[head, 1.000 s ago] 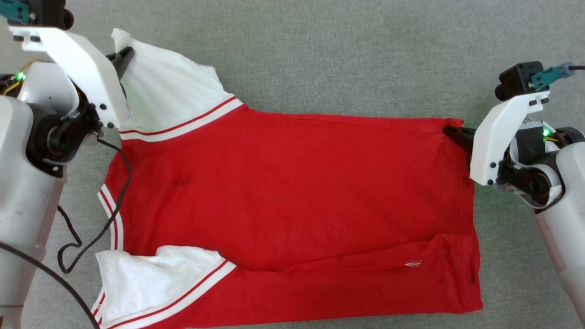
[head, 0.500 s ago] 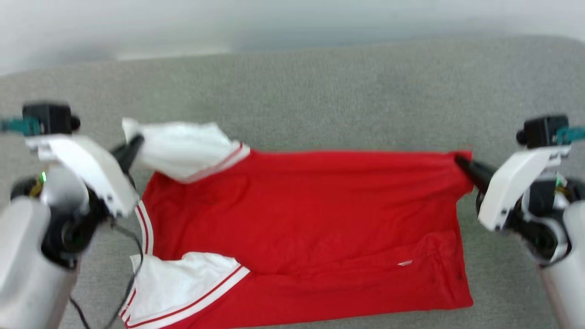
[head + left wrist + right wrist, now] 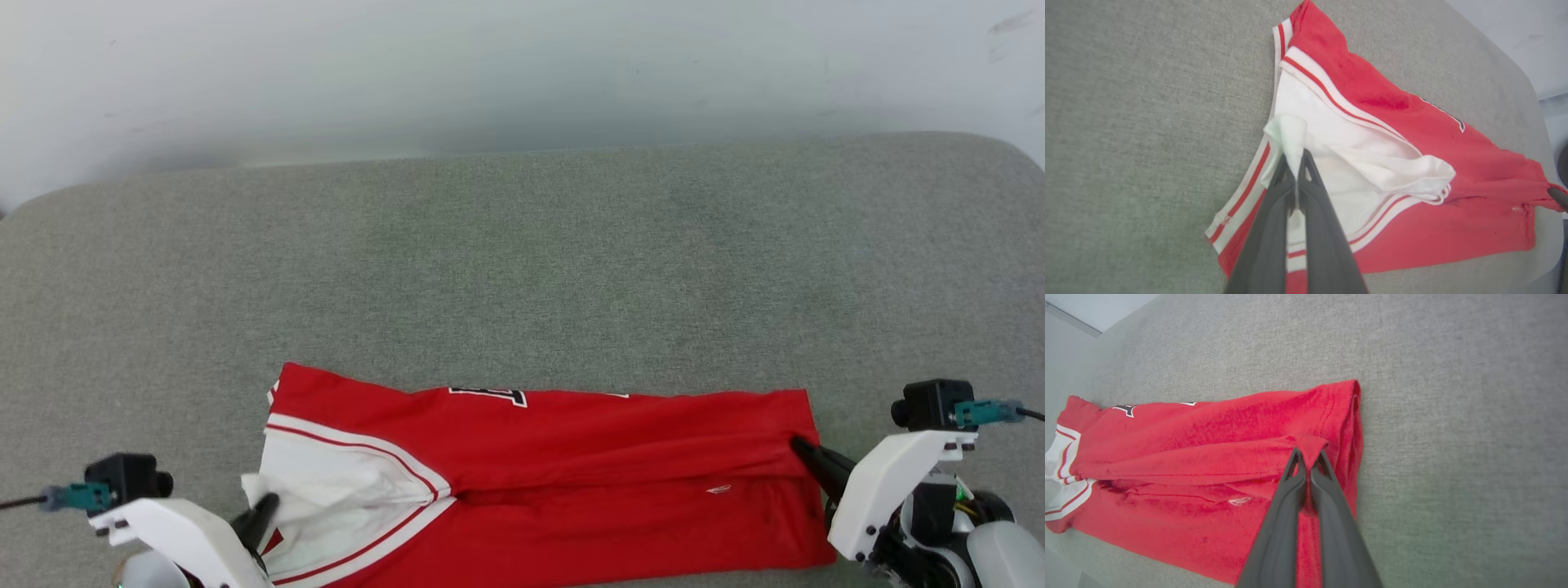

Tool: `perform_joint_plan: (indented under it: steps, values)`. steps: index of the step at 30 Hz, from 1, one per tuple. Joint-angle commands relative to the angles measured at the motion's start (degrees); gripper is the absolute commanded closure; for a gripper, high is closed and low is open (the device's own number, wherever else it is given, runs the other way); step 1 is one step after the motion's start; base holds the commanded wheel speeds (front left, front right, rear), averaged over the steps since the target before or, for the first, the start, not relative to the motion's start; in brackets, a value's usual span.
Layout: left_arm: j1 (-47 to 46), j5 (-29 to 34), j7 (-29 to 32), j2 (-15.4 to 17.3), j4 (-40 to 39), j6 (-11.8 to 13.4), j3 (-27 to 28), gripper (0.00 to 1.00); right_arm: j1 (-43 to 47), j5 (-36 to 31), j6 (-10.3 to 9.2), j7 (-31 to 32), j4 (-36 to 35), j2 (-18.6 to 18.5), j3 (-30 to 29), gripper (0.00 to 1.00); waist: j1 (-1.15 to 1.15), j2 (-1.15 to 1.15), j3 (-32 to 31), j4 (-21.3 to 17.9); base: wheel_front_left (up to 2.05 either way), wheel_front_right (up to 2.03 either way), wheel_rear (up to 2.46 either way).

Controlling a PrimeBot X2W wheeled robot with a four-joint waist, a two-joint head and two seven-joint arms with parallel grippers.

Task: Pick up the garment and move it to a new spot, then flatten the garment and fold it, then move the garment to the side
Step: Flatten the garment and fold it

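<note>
The garment (image 3: pixel 571 482) is a red shirt with white, stripe-edged sleeves, lying folded lengthwise near the front edge of the grey surface. My left gripper (image 3: pixel 265 505) is shut on the white sleeve (image 3: pixel 1294 134) at the shirt's left end. At the right end, my right gripper (image 3: pixel 804 447) is shut on a pinch of the red hem (image 3: pixel 1308 446). In the left wrist view my left gripper (image 3: pixel 1295 157) holds a bunched tip of white cloth. My right gripper (image 3: pixel 1308 455) pinches the folded top layer in the right wrist view. A small white mark (image 3: pixel 718 490) shows near the hem.
The grey padded surface (image 3: pixel 522 269) stretches wide beyond the shirt to a pale wall (image 3: pixel 490 65) at the back. Its rounded corners show at far left and far right.
The head camera has tilted up, so the picture shifted. Both grippers carried the far edge of the shirt toward the near edge, folding it over; black lettering now shows along the far side.
</note>
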Motion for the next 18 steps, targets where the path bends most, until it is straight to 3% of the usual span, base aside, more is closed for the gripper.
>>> perform_joint_plan:
  steps: [1, 2, 3, 4, 5, 12, 18]
  values:
    - [1.45, -0.17, -0.40, -0.73, -0.19, 0.33, -0.58, 1.00, 1.37, -0.46, -0.02, -0.57, 0.32, 0.68, -0.50, 0.87, 0.01, 0.00, -0.12, 0.06, 0.00, 0.00, 0.00]
    - [2.36, -0.19, -0.42, -1.24, 0.02, 0.50, -1.00, 1.00, 2.03, -0.63, -0.02, -1.04, 0.51, 1.08, -1.01, 0.64, 0.01, 0.00, -0.17, 0.13, 0.00, 0.00, 0.00]
    - [3.10, -0.37, -0.42, -1.91, 0.14, 0.62, -1.47, 0.76, 2.67, -0.78, -0.02, -1.36, 0.81, 1.44, -1.36, 0.12, 0.01, 0.00, -0.24, 0.22, 0.00, 0.00, 0.00]
    - [3.54, -0.45, -0.74, -2.52, 0.35, 0.68, -1.85, 0.52, 3.26, -0.91, -0.02, -1.81, 0.86, 1.75, -1.51, 0.00, 0.01, 0.00, -0.29, 0.28, 0.00, 0.00, 0.00]
    - [3.65, -0.66, -1.30, -3.29, 0.76, 0.60, -1.88, 0.00, 3.78, -1.16, -0.02, -2.17, 1.00, 2.03, -1.68, 0.00, 0.01, 0.00, -0.34, 0.36, 0.00, 0.00, 0.00]
    - [2.70, 1.95, -9.21, -6.10, 1.77, -1.44, -1.20, 0.00, 8.10, -2.66, -0.02, -6.58, -1.96, 4.93, -4.12, 0.00, 0.01, 0.00, -1.55, 0.74, 0.00, 0.00, 0.00]
    - [1.49, 6.53, -16.92, -7.03, -1.61, 0.47, 0.19, 0.00, 9.23, -4.81, -0.02, -6.72, -9.28, 5.10, -7.54, 0.00, 0.01, 0.00, -2.47, 0.50, 0.00, 0.00, 0.00]
